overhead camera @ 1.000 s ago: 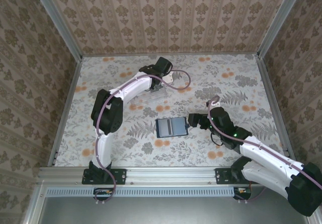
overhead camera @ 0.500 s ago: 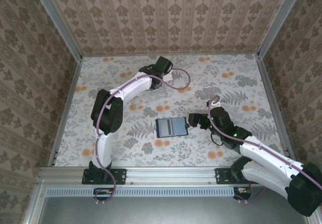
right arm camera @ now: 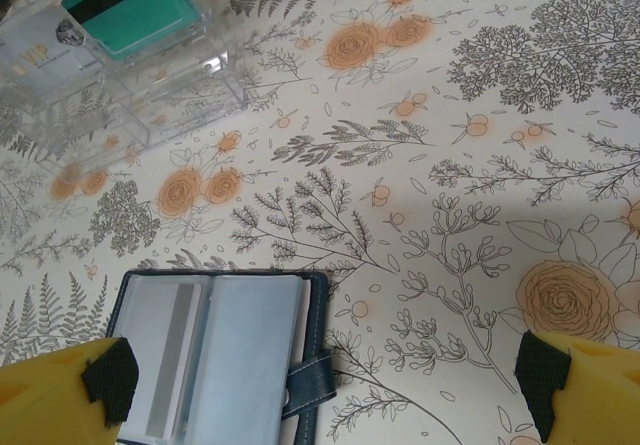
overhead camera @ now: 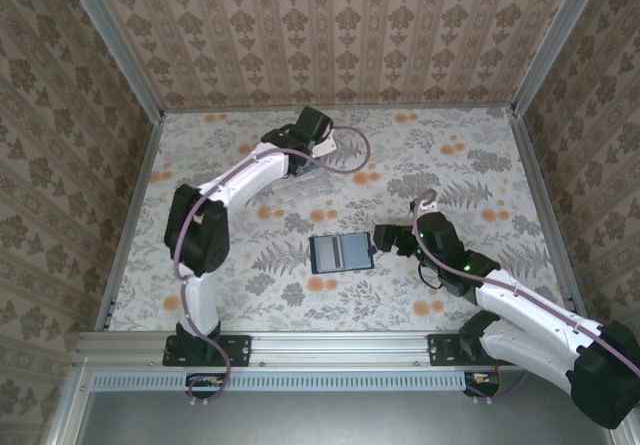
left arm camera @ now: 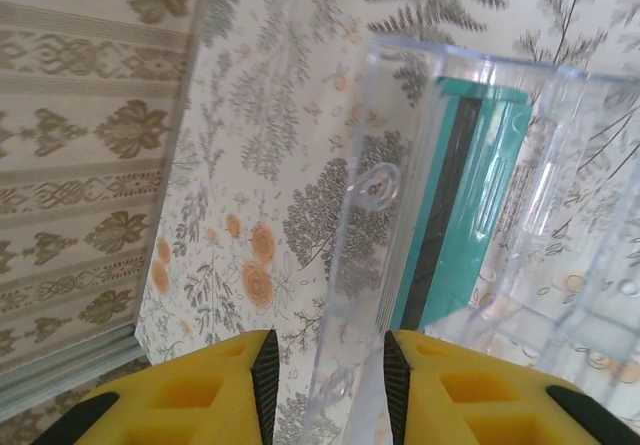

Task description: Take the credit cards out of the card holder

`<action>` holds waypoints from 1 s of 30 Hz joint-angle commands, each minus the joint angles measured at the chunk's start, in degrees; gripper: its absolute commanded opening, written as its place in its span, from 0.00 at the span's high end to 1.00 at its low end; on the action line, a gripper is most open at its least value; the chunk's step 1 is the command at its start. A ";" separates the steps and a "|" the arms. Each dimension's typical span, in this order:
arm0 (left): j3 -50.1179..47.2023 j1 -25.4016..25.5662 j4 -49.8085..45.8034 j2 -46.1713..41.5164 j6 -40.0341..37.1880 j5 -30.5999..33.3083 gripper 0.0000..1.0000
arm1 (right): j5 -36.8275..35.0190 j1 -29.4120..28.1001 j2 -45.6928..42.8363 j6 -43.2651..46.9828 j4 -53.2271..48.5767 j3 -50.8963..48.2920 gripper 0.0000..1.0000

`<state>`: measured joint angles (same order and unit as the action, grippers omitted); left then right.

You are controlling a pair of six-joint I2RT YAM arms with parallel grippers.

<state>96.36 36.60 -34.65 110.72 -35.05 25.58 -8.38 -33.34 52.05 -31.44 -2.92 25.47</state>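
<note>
Left fingers [left arm camera: 262, 375]: partly open, nothing gripped; clear box [left arm camera: 400, 115] wall right at the gap.
Right fingers [right arm camera: 110, 380]: spread wide, empty, beside the open card holder [right arm camera: 220, 355].
Cards: teal card [left arm camera: 470, 215] inside the box, upper centre of the top view; pale card [right arm camera: 165, 350] seemingly in the holder's left pocket.
Risk: snagging the box wall on withdrawal, spilling the teal card; shoving the holder along the counter [right arm camera: 450, 115] instead of pinching the thin card.
Change: left arm swung up-left, fingers wider than a second ago; right arm and holder unmoved.

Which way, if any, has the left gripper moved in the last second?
Yes. Seen from above, the left gripper has shifted slightly left and toward the far wall, judged against the card holder, which has stayed in place.
</note>
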 commanded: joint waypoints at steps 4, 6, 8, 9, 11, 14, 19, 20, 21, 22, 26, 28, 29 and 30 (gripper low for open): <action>-7.26 -0.61 1.39 -15.41 17.54 -8.05 0.57 | 3.22 0.34 1.92 1.38 2.21 -0.66 0.00; -11.73 -1.11 3.08 -20.49 24.06 -10.26 0.54 | 4.54 0.23 3.03 1.69 2.05 0.05 0.00; -16.13 -1.84 4.88 -25.21 30.07 -12.60 0.53 | 5.82 -0.01 4.02 2.21 1.87 0.98 0.00; -18.37 -2.25 5.59 -27.27 33.70 -12.66 0.48 | 6.28 -0.33 4.63 2.29 1.77 1.53 0.00; -22.17 -3.26 6.07 -31.71 41.50 -13.44 0.37 | 7.00 -0.87 6.20 2.86 1.25 2.80 0.00; -27.95 -4.98 6.79 -37.63 49.89 -18.63 0.04 | 7.05 -2.12 9.01 3.51 -0.10 4.89 0.02; -39.42 -5.50 11.72 -46.10 58.87 -24.59 0.00 | 7.96 -3.83 13.99 4.16 -1.25 7.84 0.20; -41.44 -5.40 12.31 -47.26 61.15 -26.22 0.00 | 8.38 -4.04 15.24 4.25 -1.38 8.37 0.27; -43.34 -5.32 12.87 -48.01 62.90 -27.62 0.00 | 8.75 -4.15 16.34 4.27 -1.47 8.82 0.32; -45.44 -5.10 13.55 -48.88 65.86 -28.57 0.01 | 9.22 -4.32 17.59 4.24 -1.43 9.22 0.38; -53.31 -2.72 17.29 -51.26 75.02 -30.26 0.06 | 10.25 -5.21 22.43 4.01 -1.04 10.53 0.59; -56.36 -0.62 19.82 -51.57 78.52 -30.60 0.08 | 10.25 -5.35 24.41 3.69 -1.01 10.99 0.65; -57.60 0.57 20.95 -51.43 80.35 -30.59 0.09 | 10.19 -5.58 25.51 3.55 -1.04 11.17 0.66; -58.94 1.48 22.41 -51.10 81.81 -30.84 0.09 | 10.27 -5.64 26.06 3.51 -0.96 11.17 0.67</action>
<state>39.70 36.14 -18.20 60.25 37.85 -2.76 0.78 -38.52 76.60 -27.57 -3.03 35.05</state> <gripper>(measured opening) 0.909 0.337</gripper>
